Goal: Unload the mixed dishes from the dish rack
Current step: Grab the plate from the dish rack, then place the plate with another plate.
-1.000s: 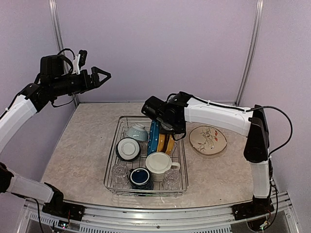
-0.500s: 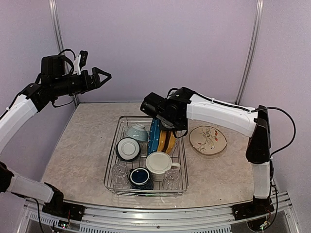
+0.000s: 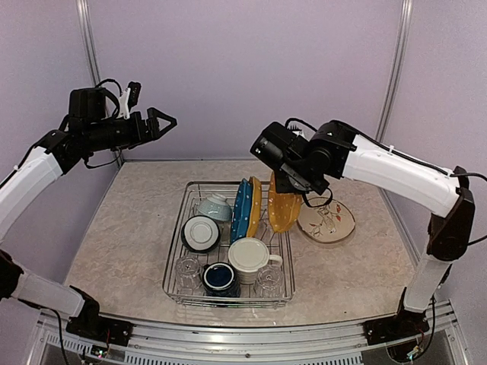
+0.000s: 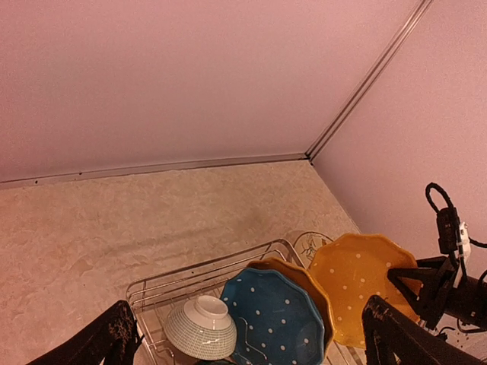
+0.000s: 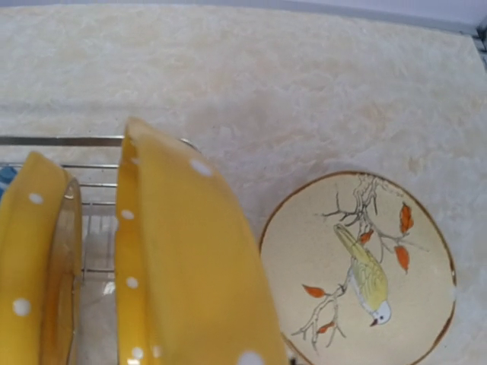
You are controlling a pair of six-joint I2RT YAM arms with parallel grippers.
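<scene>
top view: the dish rack (image 3: pixel 176 251) sits mid-table. the right gripper (image 3: pixel 289 182) is clamped on the top edge of a yellow plate (image 3: pixel 283 205), held upright over the rack's right rim. its fingertips are hidden behind its own body. the left gripper (image 3: pixel 163 120) hangs high, up and left of the rack, jaws spread and empty. in the rack: one blue plate (image 3: pixel 242 209), one second yellow plate (image 3: pixel 255 204), two bowls (image 3: pixel 215 207) (image 3: pixel 201 233), one cream mug (image 3: pixel 249 258), one navy mug (image 3: pixel 220 277) and two clear glasses (image 3: pixel 187 268) (image 3: pixel 268 280). one bird plate (image 3: pixel 327 220) lies flat on the table just right of the rack.

left wrist view: its own fingers (image 4: pixel 114 334) stand wide apart at the lower corners. only the rack's far end shows — three plates and one bowl, the rest cut off below.

right wrist view: the held plate fills the foreground edge-on. this gripper's fingers are out of sight, and the rack shows only as a few wires.
</scene>
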